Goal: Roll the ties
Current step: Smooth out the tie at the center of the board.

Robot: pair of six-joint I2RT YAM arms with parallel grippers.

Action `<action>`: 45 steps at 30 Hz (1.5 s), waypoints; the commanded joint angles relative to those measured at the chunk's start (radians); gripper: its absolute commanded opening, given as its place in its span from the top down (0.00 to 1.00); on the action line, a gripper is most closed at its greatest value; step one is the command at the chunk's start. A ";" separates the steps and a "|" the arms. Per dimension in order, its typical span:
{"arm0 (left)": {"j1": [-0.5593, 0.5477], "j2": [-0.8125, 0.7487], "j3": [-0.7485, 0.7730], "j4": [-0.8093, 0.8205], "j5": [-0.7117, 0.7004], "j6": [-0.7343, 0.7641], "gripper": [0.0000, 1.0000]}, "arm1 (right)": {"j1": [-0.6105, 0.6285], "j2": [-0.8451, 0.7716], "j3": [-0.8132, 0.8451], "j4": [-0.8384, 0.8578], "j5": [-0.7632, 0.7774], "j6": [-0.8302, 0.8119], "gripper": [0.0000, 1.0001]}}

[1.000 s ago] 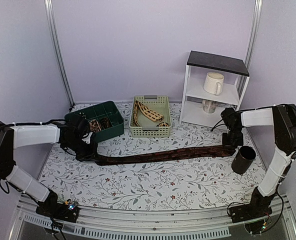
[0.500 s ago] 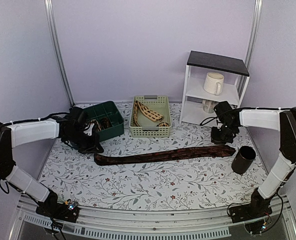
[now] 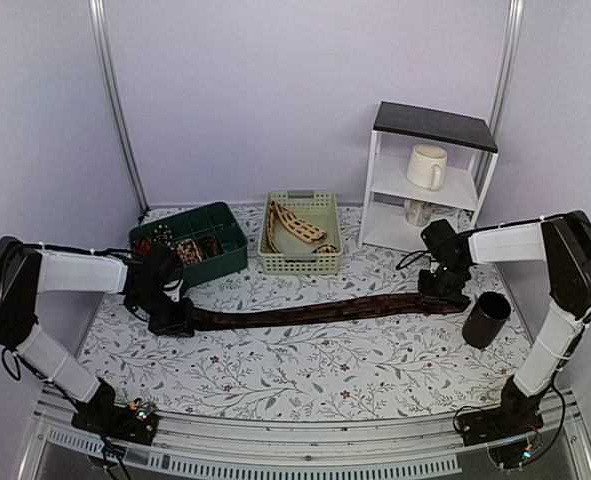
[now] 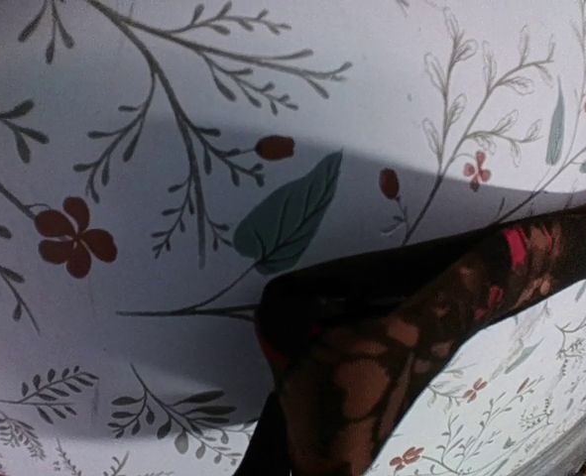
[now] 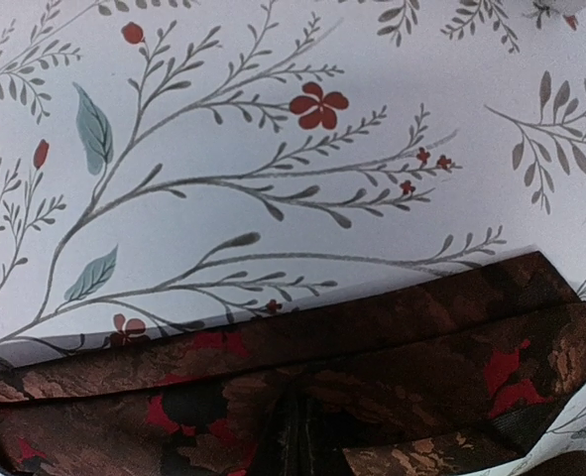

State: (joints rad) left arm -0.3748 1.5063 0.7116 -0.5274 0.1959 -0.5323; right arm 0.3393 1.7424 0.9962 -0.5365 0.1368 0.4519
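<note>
Though close beside the dark tie (image 3: 325,308), black cup (image 3: 486,319) upright.

Table (image 3: 305,380) with floral-print cover. On it: dark brown tie (image 3: 315,310) stretched left-to-right across the middle; green divided bin (image 3: 227,263) and beige basket (image 3: 300,265) at back; white shelf unit (image 3: 435,125) back right; black cup (image 3: 487,320) upright near the tie's right end.

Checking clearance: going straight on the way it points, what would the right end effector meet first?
The wide end of the dark tie, just beneath the right end effector; possibly touching.
</note>
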 commanded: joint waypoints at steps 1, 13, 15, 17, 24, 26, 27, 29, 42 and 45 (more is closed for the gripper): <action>-0.003 0.047 0.006 0.010 -0.065 -0.014 1.00 | -0.019 0.051 -0.050 -0.006 0.067 -0.033 0.98; -0.018 -0.149 0.160 -0.010 0.020 -0.019 1.00 | -0.018 0.002 -0.022 -0.005 0.028 -0.073 0.98; -0.014 -0.113 0.159 0.018 0.050 -0.008 1.00 | -0.019 0.001 -0.025 -0.005 0.034 -0.073 0.98; -0.012 -0.062 0.172 0.018 0.076 0.005 1.00 | -0.018 -0.003 -0.031 -0.004 0.041 -0.078 0.98; -0.012 0.004 0.118 0.023 0.050 0.009 1.00 | -0.019 -0.005 -0.047 0.001 0.075 -0.089 0.98; -0.012 0.000 0.097 0.034 0.040 0.009 1.00 | -0.018 -0.002 -0.051 0.005 0.082 -0.094 0.98; -0.012 0.000 0.087 0.041 0.040 0.006 1.00 | -0.019 -0.002 -0.053 0.007 0.085 -0.094 0.98; -0.010 0.003 0.059 0.067 0.049 -0.002 1.00 | -0.019 0.006 -0.056 0.009 0.092 -0.096 0.98; -0.015 0.001 0.009 0.089 0.036 -0.027 1.00 | -0.018 -0.007 -0.062 0.020 0.107 -0.155 0.99; -0.014 -0.078 0.041 0.043 0.036 -0.026 1.00 | -0.019 -0.024 -0.058 0.015 0.114 -0.162 0.99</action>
State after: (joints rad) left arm -0.3843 1.5219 0.7166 -0.4381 0.2417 -0.5526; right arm 0.3317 1.7348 0.9672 -0.4717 0.2268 0.3206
